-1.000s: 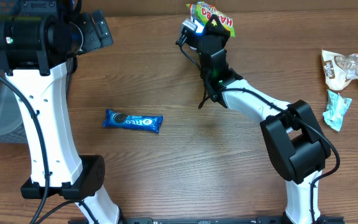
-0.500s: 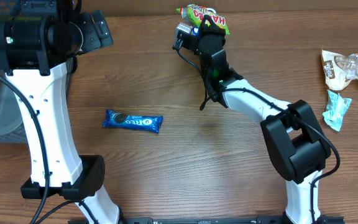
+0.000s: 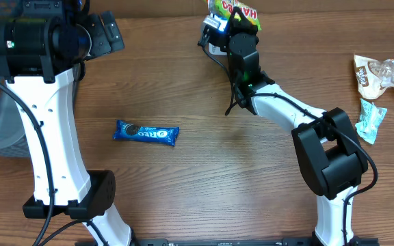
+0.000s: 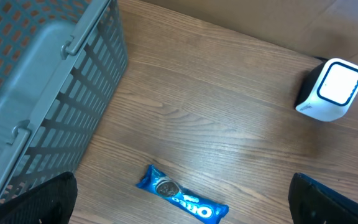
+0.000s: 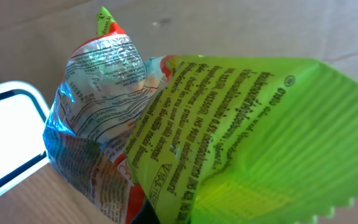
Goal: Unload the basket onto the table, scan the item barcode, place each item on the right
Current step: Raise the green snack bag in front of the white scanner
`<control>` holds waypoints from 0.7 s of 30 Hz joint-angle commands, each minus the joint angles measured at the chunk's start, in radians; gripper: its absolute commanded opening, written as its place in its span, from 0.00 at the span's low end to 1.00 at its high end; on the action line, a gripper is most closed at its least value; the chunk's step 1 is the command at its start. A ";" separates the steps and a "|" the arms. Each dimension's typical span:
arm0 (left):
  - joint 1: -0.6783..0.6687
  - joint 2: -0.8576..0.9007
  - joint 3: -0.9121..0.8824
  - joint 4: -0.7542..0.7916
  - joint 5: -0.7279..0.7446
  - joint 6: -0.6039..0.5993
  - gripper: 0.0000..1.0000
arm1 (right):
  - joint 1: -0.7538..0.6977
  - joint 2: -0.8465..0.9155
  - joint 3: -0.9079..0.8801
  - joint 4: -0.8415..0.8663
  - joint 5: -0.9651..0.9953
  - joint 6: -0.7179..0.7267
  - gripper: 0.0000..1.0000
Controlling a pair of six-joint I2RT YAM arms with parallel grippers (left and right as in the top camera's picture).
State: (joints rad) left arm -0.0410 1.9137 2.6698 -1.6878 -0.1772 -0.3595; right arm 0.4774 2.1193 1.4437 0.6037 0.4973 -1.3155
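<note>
Shifting rightward at top centre, my right gripper keeps the Haribo bag clenched beside the scanner, hunting a read.

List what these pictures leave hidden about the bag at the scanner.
- Barcode: not found on the Haribo bag. The right wrist view shows only crumpled fine print, and the overhead view shows only its front.
- Grip of the right tool: the bag fills the right wrist view, and in the overhead view it is too dark to separate.
- Scanner window: cut by the left edge in the right wrist view, so whether the bag faces it is unclear.
</note>
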 commanded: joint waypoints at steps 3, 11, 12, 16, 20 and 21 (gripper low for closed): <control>0.002 -0.004 0.000 -0.002 -0.013 0.008 0.99 | 0.006 -0.015 0.023 0.023 0.058 0.066 0.04; 0.002 -0.004 0.000 -0.002 -0.013 0.008 1.00 | 0.097 -0.031 0.023 0.004 0.309 0.345 0.04; 0.002 -0.004 0.000 -0.002 -0.013 0.008 1.00 | 0.111 -0.039 0.023 -0.031 0.315 0.364 0.04; 0.002 -0.004 0.000 -0.002 -0.013 0.008 1.00 | 0.161 -0.094 0.023 -0.262 0.290 0.523 0.04; 0.002 -0.004 0.000 -0.002 -0.013 0.008 1.00 | 0.176 -0.197 0.023 -0.465 0.204 0.793 0.04; 0.002 -0.004 0.000 -0.002 -0.013 0.008 1.00 | 0.176 -0.228 0.023 -0.508 0.167 0.855 0.04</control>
State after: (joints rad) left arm -0.0410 1.9137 2.6698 -1.6882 -0.1772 -0.3595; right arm 0.6662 2.0632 1.4448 0.1200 0.7155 -0.7315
